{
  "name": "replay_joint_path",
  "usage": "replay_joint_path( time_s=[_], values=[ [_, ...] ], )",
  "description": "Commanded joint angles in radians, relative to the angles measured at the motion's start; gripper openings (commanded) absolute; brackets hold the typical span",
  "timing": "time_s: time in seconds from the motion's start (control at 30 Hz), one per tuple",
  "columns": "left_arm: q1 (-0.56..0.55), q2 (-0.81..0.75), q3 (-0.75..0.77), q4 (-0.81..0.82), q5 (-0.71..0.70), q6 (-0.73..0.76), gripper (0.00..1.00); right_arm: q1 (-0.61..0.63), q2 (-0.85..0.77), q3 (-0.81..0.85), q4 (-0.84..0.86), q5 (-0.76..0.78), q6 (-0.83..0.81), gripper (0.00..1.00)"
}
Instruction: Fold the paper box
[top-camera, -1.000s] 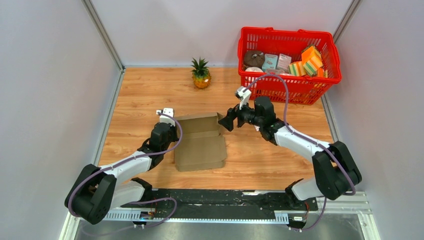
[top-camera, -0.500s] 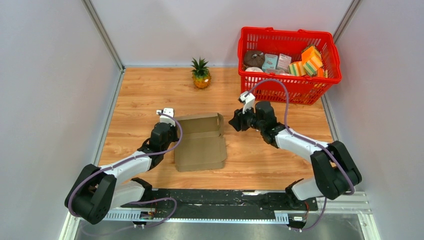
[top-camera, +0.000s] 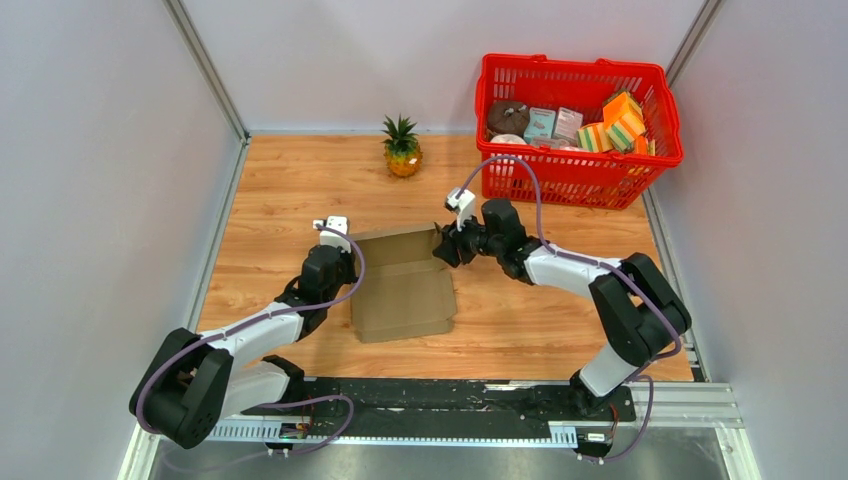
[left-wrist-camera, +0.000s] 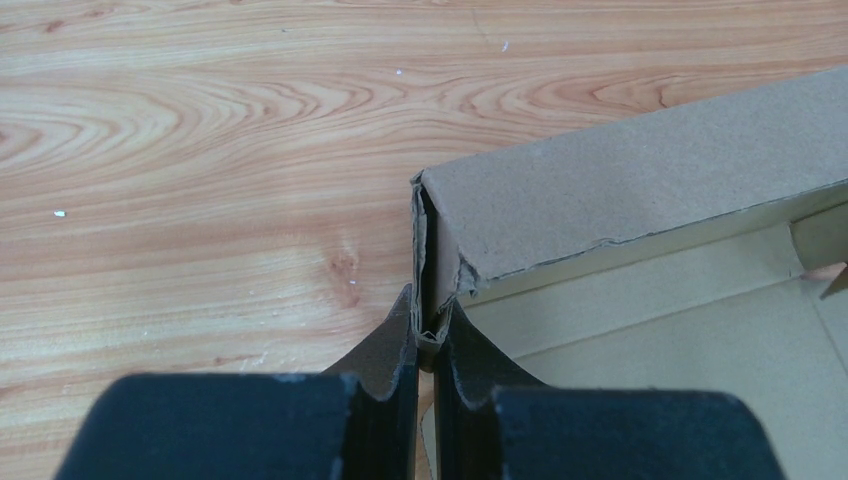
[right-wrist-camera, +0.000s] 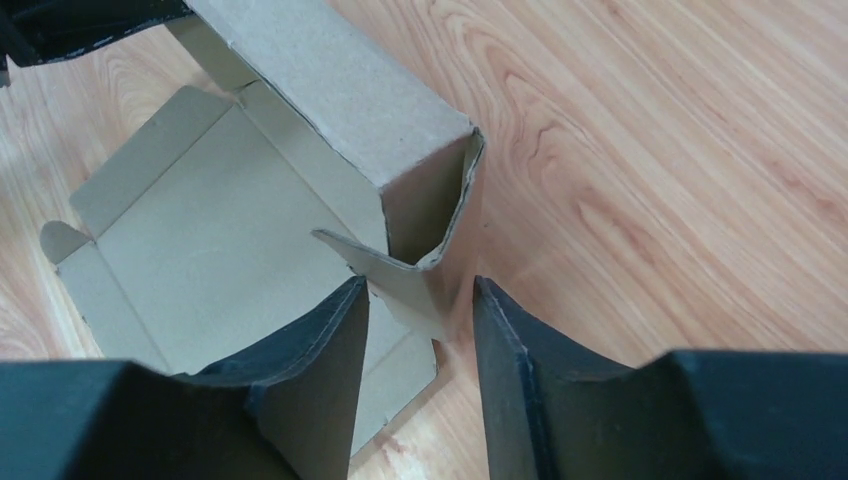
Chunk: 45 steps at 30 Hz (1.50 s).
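The paper box (top-camera: 400, 290) lies flat on the wooden table, its far wall folded up into a hollow strip. My left gripper (top-camera: 349, 262) is at the box's left far corner. In the left wrist view that gripper (left-wrist-camera: 428, 322) is shut on the doubled cardboard edge of the box (left-wrist-camera: 640, 180). My right gripper (top-camera: 441, 247) is at the right far corner. In the right wrist view it (right-wrist-camera: 420, 287) is open, its jaws either side of the small end flap of the box (right-wrist-camera: 230, 240), with a gap on the right finger's side.
A red basket (top-camera: 645, 70) holding several small packages stands at the back right. A small pineapple (top-camera: 402, 147) stands at the back centre. Grey walls close in the table on the left, right and far sides.
The right gripper pulled back to the right, then moved left to the box's right far corner with its jaws narrower than before. The left gripper and the box stayed in place.
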Motion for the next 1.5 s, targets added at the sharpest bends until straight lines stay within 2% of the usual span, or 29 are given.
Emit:
replay_joint_path(
  time_s=[0.0, 0.2, 0.33, 0.4, 0.5, 0.67, 0.77, 0.87, 0.9, 0.97, 1.0, 1.1, 1.23, 1.3, 1.4, 1.47],
  values=[
    [-0.005, 0.008, 0.017, 0.010, 0.028, -0.007, 0.00, 0.018, 0.030, 0.073, 0.023, 0.006, -0.033, 0.43],
    [-0.004, 0.004, 0.017, 0.007, 0.027, -0.007, 0.00, 0.034, 0.028, 0.076, 0.046, 0.063, 0.008, 0.28],
    [-0.004, 0.013, 0.019, 0.013, 0.031, -0.012, 0.00, 0.050, 0.024, 0.067, 0.083, 0.115, 0.025, 0.21],
    [-0.002, 0.013, 0.017, 0.015, 0.033, -0.013, 0.00, 0.069, 0.030, 0.058, 0.115, 0.213, 0.025, 0.26],
    [-0.004, 0.008, 0.016, 0.011, 0.034, -0.013, 0.00, 0.086, 0.037, 0.052, 0.157, 0.298, 0.065, 0.28],
    [-0.004, 0.005, 0.016, 0.013, 0.034, -0.013, 0.00, 0.147, 0.057, 0.076, 0.164, 0.417, 0.040, 0.29],
    [-0.004, 0.007, 0.014, 0.015, 0.036, -0.021, 0.00, 0.204, 0.097, 0.120, 0.151, 0.564, 0.036, 0.24],
    [-0.004, 0.000, 0.013, 0.016, 0.038, -0.027, 0.00, 0.289, 0.154, 0.160, 0.134, 0.728, 0.043, 0.04],
    [-0.004, -0.003, 0.011, 0.018, 0.033, -0.032, 0.00, 0.313, 0.168, 0.171, 0.129, 0.847, 0.057, 0.00],
    [-0.004, -0.012, 0.008, 0.021, 0.030, -0.038, 0.00, 0.389, 0.220, 0.199, 0.141, 0.992, 0.074, 0.00],
    [-0.004, -0.015, 0.010, 0.021, 0.025, -0.041, 0.00, 0.415, 0.244, 0.213, 0.143, 1.158, 0.112, 0.00],
    [-0.004, -0.021, 0.005, 0.021, 0.025, -0.047, 0.00, 0.484, 0.335, 0.280, 0.109, 1.406, 0.190, 0.00],
    [-0.004, -0.029, 0.002, 0.013, 0.021, -0.053, 0.00, 0.506, 0.381, 0.319, 0.054, 1.578, 0.269, 0.00],
    [-0.004, -0.039, -0.001, 0.005, 0.012, -0.053, 0.00, 0.504, 0.372, 0.325, 0.008, 1.632, 0.296, 0.00],
    [-0.004, -0.046, -0.004, 0.008, 0.008, -0.052, 0.00, 0.501, 0.379, 0.325, 0.057, 1.646, 0.214, 0.00],
    [-0.004, -0.047, -0.003, 0.002, 0.005, -0.050, 0.00, 0.488, 0.367, 0.267, 0.135, 1.524, 0.083, 0.00]
  ],
)
